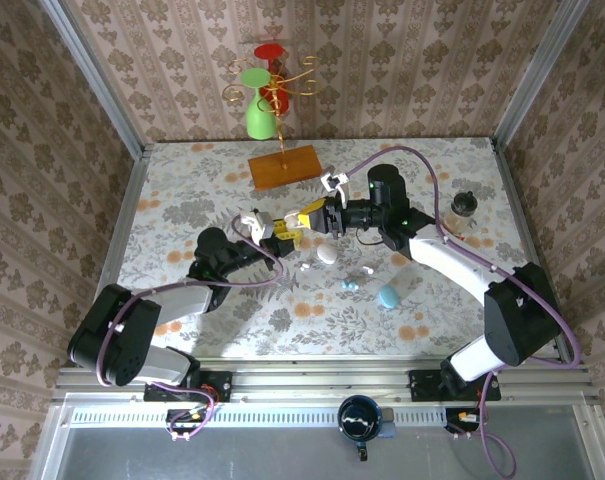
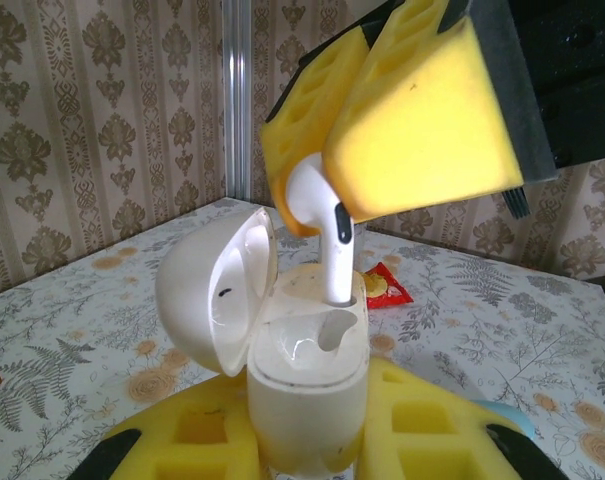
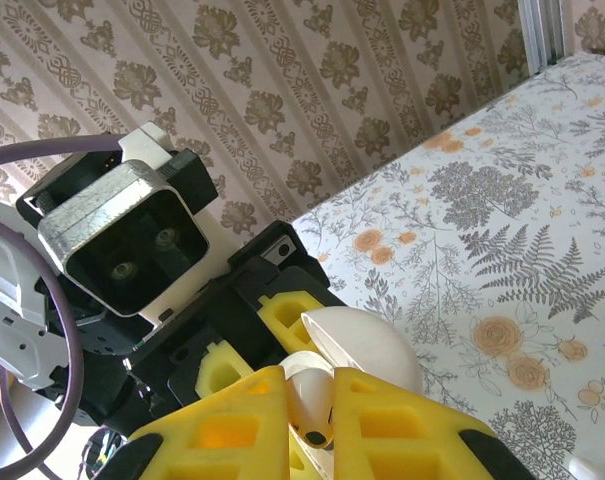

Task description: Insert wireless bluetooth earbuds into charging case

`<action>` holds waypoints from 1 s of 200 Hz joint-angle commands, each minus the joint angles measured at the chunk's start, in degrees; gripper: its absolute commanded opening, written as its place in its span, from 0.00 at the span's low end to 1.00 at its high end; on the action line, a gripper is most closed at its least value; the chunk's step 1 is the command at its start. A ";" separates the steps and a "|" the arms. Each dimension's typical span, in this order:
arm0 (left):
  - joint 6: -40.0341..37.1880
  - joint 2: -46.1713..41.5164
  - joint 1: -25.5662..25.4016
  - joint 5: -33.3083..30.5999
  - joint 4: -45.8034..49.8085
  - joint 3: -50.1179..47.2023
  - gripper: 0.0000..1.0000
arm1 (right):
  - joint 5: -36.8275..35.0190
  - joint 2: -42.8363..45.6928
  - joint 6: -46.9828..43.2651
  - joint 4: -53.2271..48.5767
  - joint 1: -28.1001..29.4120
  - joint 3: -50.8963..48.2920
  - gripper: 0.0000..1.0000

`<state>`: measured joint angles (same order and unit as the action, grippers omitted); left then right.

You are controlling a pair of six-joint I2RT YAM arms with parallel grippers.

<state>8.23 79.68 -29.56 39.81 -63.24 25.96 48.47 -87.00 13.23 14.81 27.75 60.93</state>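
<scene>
The right pincer [image 2: 334, 165] pinched a white earbud [image 2: 317, 205] by its head, the stem standing in one slot of the white charging case [image 2: 307, 370]. The left pincer [image 2: 307, 455] was clamped on the case's body, holding it upright above the surface [image 1: 182, 200], its lid [image 2: 207, 290] hinged back. A second white case [image 1: 326, 254], a pale blue case [image 1: 388, 296] and pale blue buds [image 1: 349, 285] lay on the surface nearby.
</scene>
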 commanded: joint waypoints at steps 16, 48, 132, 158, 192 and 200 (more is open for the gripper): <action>1.79 -1.55 0.29 -0.78 -2.32 -0.47 0.07 | 0.30 -1.48 -1.06 -0.44 0.03 1.58 0.15; 2.49 -1.28 0.47 -1.49 -3.03 -0.38 0.06 | 0.47 -1.92 -0.15 0.38 0.08 1.17 0.15; 3.77 -1.63 1.00 0.12 -3.36 -0.25 0.06 | -7.17 -0.28 2.84 1.79 -1.39 0.04 0.46; 3.46 -1.03 1.22 -0.50 -4.15 -0.67 0.06 | -6.68 0.66 4.57 4.28 -2.68 -1.64 0.53; 2.05 -1.00 2.34 -1.39 -4.52 -2.17 0.06 | -12.53 4.05 6.25 4.01 -4.58 -5.29 0.56; 1.59 -1.10 2.62 -1.49 -4.25 -2.51 0.06 | -15.18 4.81 7.08 3.34 -5.26 -6.40 0.56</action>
<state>10.87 79.61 -27.94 38.68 -65.06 25.06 40.14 -85.91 18.06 17.37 23.92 56.97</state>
